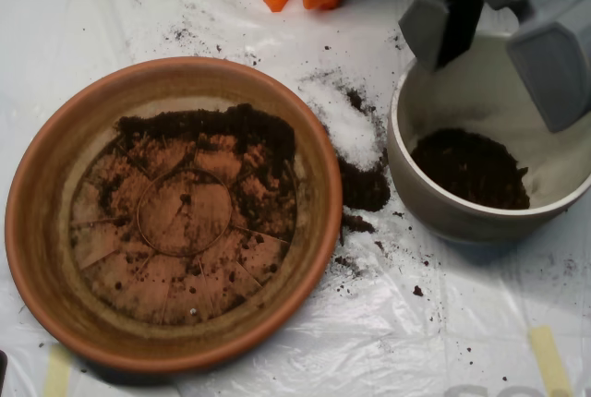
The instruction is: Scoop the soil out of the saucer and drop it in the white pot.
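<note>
I had the scoop (503,42) hanging over the white pot (434,203), and its two grey jaws were spread wide apart with nothing in them. A dark heap of soil (471,168) lay down inside the pot. More soil (222,129) was in the saucer (37,231), mostly a ridge along the far side, with thin dust on the floor. Some soil (365,185) had spilled on the table (388,342) between the saucer and the pot, next to a bright patch (351,129) of glare. I thought my next scoop could drop more crumbs there, because that gap lay under its path.
</note>
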You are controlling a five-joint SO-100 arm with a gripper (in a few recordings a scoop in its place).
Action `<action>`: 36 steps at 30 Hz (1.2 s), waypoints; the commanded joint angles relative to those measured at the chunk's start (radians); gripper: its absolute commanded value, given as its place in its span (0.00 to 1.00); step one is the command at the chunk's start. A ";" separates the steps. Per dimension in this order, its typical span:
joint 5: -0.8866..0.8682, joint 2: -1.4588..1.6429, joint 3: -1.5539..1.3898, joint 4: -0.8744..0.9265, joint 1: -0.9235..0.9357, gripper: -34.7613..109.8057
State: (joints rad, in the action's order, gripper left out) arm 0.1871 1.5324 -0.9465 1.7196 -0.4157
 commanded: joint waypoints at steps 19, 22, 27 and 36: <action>-0.137 0.387 -0.646 -0.238 0.503 0.52; -0.130 0.400 -0.808 -0.337 0.555 0.52; -0.094 0.460 -1.031 -0.471 0.571 0.50; -0.002 0.927 -1.347 -0.543 0.477 0.49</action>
State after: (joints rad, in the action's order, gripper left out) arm 0.1595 2.2657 -2.2503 1.1781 0.0828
